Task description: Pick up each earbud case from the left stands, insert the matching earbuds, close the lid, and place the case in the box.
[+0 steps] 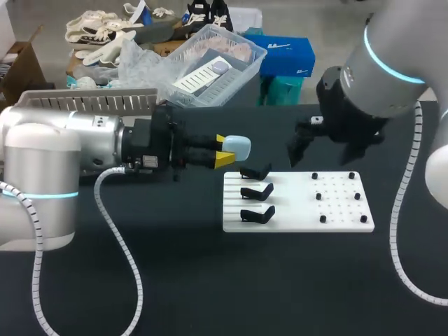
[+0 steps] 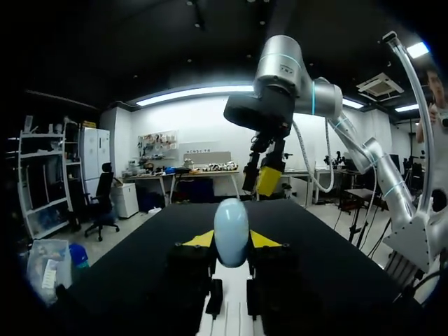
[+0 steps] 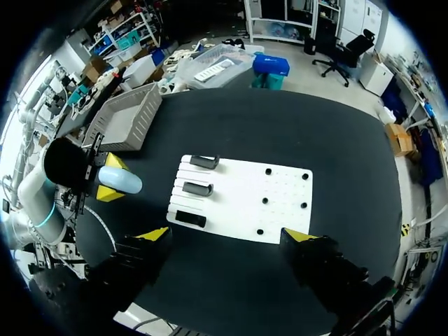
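My left gripper (image 1: 225, 152) is shut on a pale blue earbud case (image 1: 237, 146), held level just left of the white board (image 1: 297, 210). In the left wrist view the case (image 2: 232, 234) stands upright between the yellow tips, above the board's edge (image 2: 234, 315). Three black stands (image 1: 256, 191) on the board's left side are bare, and small black pegs (image 1: 336, 196) dot its right side. My right gripper (image 1: 323, 152) hangs open above the board's far edge; in its own view the open fingers (image 3: 157, 236) straddle the board (image 3: 280, 210), with the case (image 3: 120, 180) off to the side.
A grey box (image 1: 91, 102) sits at the table's back left, behind my left arm, and shows again as the grey box (image 3: 126, 115) in the right wrist view. Behind the table stands a clear plastic bin (image 1: 210, 63). My right gripper (image 2: 260, 178) hangs to the right of the left one.
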Controlling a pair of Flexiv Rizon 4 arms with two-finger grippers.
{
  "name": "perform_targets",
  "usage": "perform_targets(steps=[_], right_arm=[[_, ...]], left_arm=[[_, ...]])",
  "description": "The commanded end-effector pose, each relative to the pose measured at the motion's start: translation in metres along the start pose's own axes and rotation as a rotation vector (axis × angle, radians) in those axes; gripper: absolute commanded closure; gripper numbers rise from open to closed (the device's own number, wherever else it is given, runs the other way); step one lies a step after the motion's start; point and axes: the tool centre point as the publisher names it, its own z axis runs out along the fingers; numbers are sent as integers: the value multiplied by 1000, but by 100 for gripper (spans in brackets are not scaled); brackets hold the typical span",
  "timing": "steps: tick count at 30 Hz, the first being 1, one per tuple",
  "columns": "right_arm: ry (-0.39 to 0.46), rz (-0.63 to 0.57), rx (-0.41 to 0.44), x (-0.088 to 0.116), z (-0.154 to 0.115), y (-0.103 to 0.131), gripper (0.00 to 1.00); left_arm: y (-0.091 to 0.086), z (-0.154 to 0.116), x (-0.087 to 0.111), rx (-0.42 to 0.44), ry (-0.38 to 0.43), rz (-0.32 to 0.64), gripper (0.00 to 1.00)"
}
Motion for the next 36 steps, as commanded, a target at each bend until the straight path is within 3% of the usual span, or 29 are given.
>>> perform_targets(steps=[1, 10, 14, 27, 36], right_arm=[[-44, -6, -64, 10, -4, -12, 0], [-53, 26, -107, 18, -2, -34, 0], [-63, 35, -113, 22, -2, -42, 0], [-63, 35, -113, 22, -2, -42, 0], [-63, 35, -113, 22, -2, -42, 0]], left_arm=[[-4, -14, -1, -36, 50, -16, 100], [18, -56, 10, -183, 163, -47, 100], [32, -80, 12, -267, 167, -80, 100], [75, -148, 31, -505, 186, -203, 100], [110, -193, 54, -633, 305, -259, 100]])
